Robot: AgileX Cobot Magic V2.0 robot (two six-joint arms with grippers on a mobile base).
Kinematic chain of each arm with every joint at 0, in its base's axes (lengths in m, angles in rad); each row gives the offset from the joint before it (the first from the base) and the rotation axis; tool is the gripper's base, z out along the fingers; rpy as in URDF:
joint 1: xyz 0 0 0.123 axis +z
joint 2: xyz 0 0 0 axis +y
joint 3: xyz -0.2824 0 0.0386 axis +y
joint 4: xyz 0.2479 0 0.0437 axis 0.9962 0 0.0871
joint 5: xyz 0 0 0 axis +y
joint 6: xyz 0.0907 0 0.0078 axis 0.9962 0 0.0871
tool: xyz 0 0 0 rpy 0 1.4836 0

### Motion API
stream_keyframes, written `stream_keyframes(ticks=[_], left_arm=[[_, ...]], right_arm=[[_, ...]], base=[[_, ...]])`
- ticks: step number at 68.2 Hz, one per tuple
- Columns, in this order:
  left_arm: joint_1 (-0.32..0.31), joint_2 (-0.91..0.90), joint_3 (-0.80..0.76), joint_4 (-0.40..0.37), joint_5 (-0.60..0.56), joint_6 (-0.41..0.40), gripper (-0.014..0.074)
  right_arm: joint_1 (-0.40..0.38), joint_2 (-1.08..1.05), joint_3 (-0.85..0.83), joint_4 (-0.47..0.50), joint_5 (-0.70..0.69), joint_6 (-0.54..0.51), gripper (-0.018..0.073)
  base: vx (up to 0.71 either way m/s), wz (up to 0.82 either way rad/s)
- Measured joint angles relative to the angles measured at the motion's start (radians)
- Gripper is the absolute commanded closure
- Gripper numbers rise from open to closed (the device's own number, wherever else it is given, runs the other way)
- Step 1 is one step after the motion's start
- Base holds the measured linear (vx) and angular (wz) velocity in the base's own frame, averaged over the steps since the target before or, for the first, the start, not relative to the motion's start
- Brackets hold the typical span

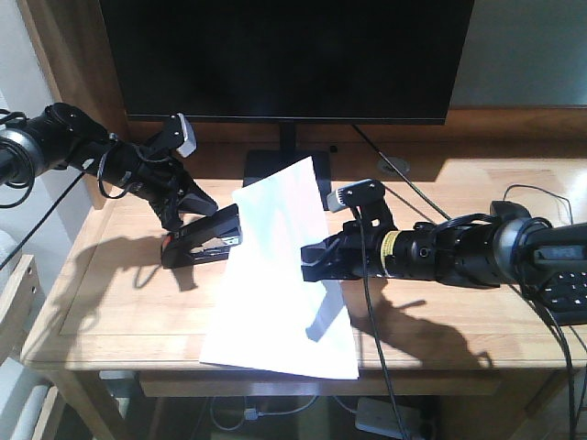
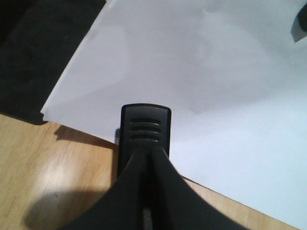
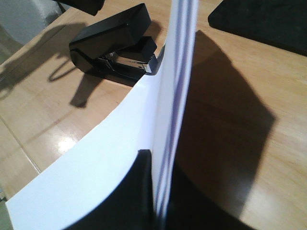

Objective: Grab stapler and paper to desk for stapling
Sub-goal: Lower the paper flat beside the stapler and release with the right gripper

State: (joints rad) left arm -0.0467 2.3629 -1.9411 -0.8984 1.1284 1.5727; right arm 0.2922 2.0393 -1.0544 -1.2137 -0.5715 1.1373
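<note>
The black stapler (image 1: 204, 241) lies on the desk (image 1: 119, 302) left of centre, its mouth at the left edge of the paper (image 1: 275, 275). My left gripper (image 1: 194, 213) is shut, fingertips together right over the stapler's ridged top (image 2: 145, 125); whether they touch it I cannot tell. The white paper stack runs from the monitor foot to the desk's front edge. My right gripper (image 1: 310, 261) is shut on the paper's right edge and holds that side lifted. In the right wrist view the sheets (image 3: 168, 120) stand edge-on between my fingers (image 3: 139, 191), with the stapler (image 3: 115, 43) beyond.
A dark monitor (image 1: 284, 55) stands at the back on a black foot (image 1: 275, 165). A black keypad (image 1: 564, 293) and cables (image 1: 431, 206) lie at the right. The desk's front edge (image 1: 275, 371) runs just under the paper's near end.
</note>
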Motion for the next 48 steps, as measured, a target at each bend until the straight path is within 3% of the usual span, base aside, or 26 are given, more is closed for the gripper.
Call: stream_keyframes(ticks=[21,32,48], left_arm=[[0.0,0.0,0.0,0.0,0.0,0.0,0.0603],[0.0,0.0,0.0,0.0,0.0,0.0,0.0603],[0.0,0.0,0.0,0.0,0.0,0.0,0.0603]], right_arm=[[0.006,0.101,-0.085,0.002,0.001,0.032,0.0561],[0.046,0.143,-0.149,0.003,0.051,0.037,0.0552],[0.101,0.187,-0.239,0.025,0.212,0.045,0.0431]], base=[[0.0,0.0],[0.0,0.0],[0.0,0.0]])
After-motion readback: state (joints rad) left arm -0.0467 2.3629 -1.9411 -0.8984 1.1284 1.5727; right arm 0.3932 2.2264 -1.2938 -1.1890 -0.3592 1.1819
